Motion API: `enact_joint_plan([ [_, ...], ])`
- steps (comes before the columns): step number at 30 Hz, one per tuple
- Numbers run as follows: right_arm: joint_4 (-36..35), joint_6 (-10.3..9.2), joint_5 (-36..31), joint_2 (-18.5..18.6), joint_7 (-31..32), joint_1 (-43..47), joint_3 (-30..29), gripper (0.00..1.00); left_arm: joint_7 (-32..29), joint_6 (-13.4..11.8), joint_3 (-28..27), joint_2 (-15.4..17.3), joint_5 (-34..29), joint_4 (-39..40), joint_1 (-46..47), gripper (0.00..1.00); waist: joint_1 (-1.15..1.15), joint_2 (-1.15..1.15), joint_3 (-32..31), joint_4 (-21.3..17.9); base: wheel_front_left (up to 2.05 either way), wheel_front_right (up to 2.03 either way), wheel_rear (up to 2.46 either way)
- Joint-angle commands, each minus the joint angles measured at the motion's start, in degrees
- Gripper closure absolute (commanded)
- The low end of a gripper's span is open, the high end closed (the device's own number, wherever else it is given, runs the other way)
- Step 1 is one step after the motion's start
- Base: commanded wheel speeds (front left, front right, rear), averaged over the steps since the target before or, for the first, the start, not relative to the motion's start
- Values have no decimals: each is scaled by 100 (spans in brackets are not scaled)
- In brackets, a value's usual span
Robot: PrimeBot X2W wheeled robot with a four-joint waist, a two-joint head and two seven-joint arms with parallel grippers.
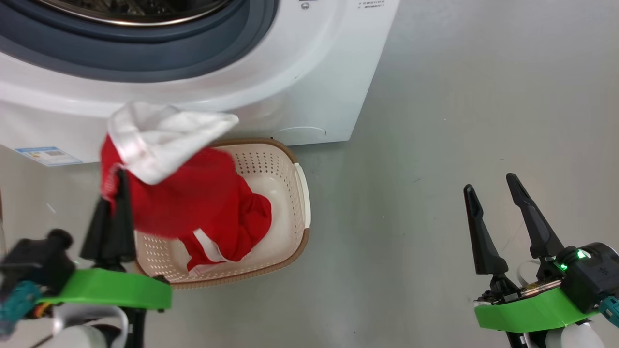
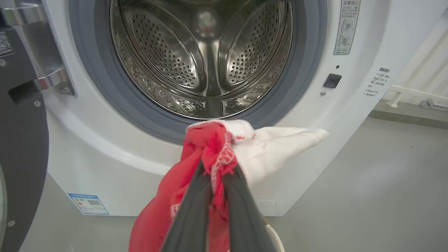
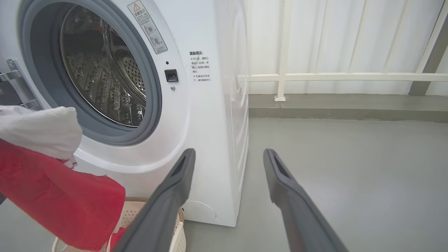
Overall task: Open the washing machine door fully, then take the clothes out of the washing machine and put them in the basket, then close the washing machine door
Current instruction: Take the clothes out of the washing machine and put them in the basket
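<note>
Clothes (image 1: 193,193) hang from your left gripper (image 1: 115,188), which is clenched on a red fold above the basket (image 1: 303,232) in front of the washing machine (image 1: 314,72). Shift right over its middle, lower, then let go. Your right gripper (image 1: 492,183) stands released, well apart.

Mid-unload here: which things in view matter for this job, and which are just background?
Job: clothes, held by the shut left gripper above the basket; washing machine; washing machine door, swung open; right gripper, open, empty.
Just there: white railing; grey floor; warning sticker.
</note>
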State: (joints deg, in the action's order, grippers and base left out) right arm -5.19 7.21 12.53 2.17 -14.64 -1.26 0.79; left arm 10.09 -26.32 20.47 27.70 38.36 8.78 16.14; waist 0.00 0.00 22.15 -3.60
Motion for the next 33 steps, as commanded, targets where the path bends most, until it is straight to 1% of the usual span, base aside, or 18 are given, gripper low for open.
enact_joint_plan([
  [1,-159,28,-35,71,-36,-54,128,0,55,77,-160,100,54,-45,113,100,0,0,33,-5,0,0,0],
  [3,-165,28,-34,71,-36,-72,148,0,34,170,-11,14,43,-376,203,100,0,0,82,-21,0,0,0],
  [6,-160,28,-17,71,-36,-93,171,0,38,331,166,-216,99,-850,417,100,0,0,176,-39,0,0,0],
  [9,-182,28,-8,71,-36,-136,198,0,44,543,313,-367,131,-1421,664,100,0,0,295,-70,0,0,0],
  [13,-202,28,-9,71,-36,-170,181,0,119,829,403,-589,220,-2160,992,100,0,0,445,-104,0,0,0],
  [17,-209,28,-7,71,-36,-199,192,0,175,1035,502,-755,224,-2946,1285,100,0,0,568,-143,0,0,0],
  [21,-213,28,13,71,-36,-248,225,0,273,1303,522,-911,285,-3765,1515,100,0,0,689,-199,0,0,0],
  [22,-213,28,13,71,-36,-248,225,0,273,1303,522,-911,285,-3765,1515,100,0,0,689,-199,0,0,0],
  [24,-211,28,18,71,-36,-271,228,0,296,1418,546,-998,303,-4174,1658,100,0,0,763,-217,0,0,0],
  [26,-210,28,17,71,-36,-284,224,0,335,1579,557,-1100,332,-4558,1819,100,0,0,820,-222,0,0,0],
  [29,-203,28,13,71,-36,-309,238,0,375,1887,593,-1266,387,-5114,2063,100,0,0,896,-238,0,0,0],
  [31,-197,28,8,71,-36,-330,251,0,389,2029,610,-1369,414,-5492,2221,100,0,0,928,-248,0,0,0],
  [32,-196,28,7,71,-36,-341,256,0,391,2092,630,-1414,418,-5684,2297,98,0,0,941,-253,0,0,0],
  [33,-195,28,7,71,-36,-351,260,0,392,2147,649,-1458,421,-5868,2374,83,0,0,952,-258,0,0,0],
])
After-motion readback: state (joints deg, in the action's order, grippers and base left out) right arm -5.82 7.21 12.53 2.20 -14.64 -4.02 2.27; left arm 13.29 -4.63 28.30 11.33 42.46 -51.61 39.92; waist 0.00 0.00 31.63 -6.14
